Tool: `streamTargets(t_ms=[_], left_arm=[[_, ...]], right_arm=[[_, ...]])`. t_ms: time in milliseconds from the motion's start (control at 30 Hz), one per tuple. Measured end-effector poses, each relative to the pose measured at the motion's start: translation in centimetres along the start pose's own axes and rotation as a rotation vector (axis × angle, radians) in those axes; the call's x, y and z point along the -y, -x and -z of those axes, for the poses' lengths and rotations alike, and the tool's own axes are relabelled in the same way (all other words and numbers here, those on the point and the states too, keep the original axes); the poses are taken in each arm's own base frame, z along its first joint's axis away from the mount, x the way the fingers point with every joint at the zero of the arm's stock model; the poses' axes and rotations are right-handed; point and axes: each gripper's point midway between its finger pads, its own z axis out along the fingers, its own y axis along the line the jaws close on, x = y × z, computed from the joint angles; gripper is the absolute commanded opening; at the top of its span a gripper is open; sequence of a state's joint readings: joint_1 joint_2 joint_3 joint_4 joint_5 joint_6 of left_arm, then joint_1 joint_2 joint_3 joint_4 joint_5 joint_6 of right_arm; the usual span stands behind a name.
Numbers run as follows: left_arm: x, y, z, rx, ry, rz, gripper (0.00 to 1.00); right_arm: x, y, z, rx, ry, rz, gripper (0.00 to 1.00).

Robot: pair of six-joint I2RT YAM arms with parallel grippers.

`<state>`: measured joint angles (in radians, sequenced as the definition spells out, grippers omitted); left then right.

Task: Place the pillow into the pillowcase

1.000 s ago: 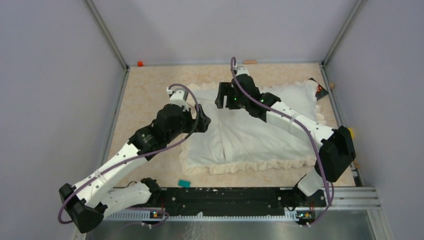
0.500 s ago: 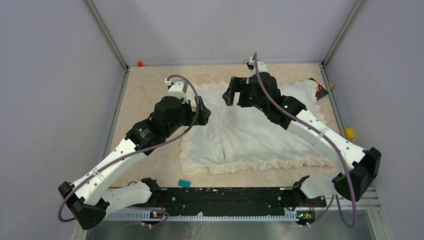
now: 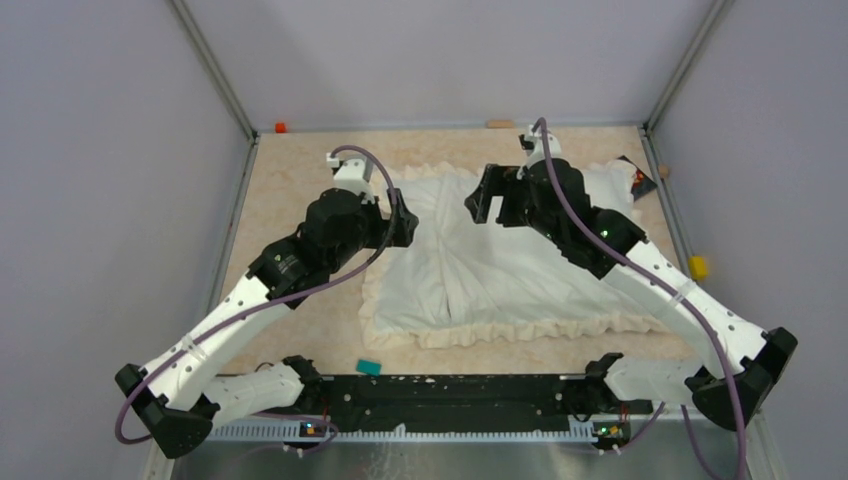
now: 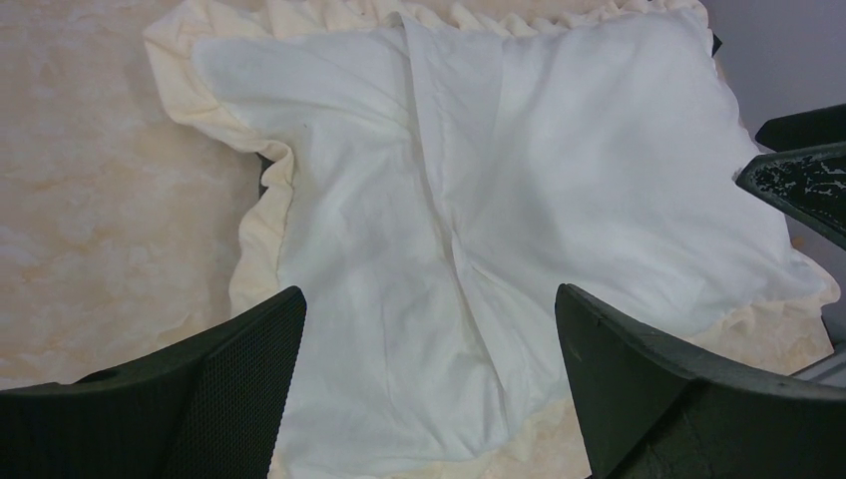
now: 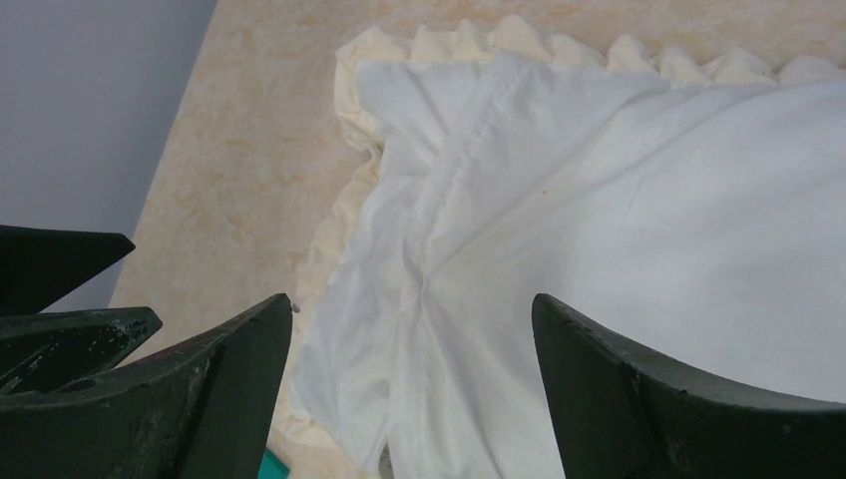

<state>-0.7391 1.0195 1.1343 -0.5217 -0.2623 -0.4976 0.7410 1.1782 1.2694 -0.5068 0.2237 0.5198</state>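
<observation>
A beige marbled worktop carries the pillowcase, which lies flat across its middle and right. The frilled border runs along the near edge and up the left side, and the far right corner of the case reaches almost to the worktop's far right corner. The case is plump and rounded on its right half and creased toward a seam down its middle. The pillow's own surface shows in no view, so I cannot tell how far inside it sits. The left arm reaches in from the near left corner and the right arm from the near right. The left gripper hangs over the case's left edge toward its far left corner, its fingers wide apart with only cloth below them in the wrist view. The right gripper hangs over the far middle of the case, also spread wide and gripping nothing. A dark card pokes out from under the case's far right corner. A teal block lies at the near edge, just off the frill. A yellow piece sits at the right edge, a tan piece at the far edge and an orange piece at the far left corner.
</observation>
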Motion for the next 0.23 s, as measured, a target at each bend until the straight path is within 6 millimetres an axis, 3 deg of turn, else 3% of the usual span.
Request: streamTargets(t_ms=[233], left_arm=[[-0.18,-0.11,-0.16,-0.003,0.01,-0.005,0.99]], right_arm=[[0.09,0.34,0.78,0.011,0.002,-0.002,0.88]])
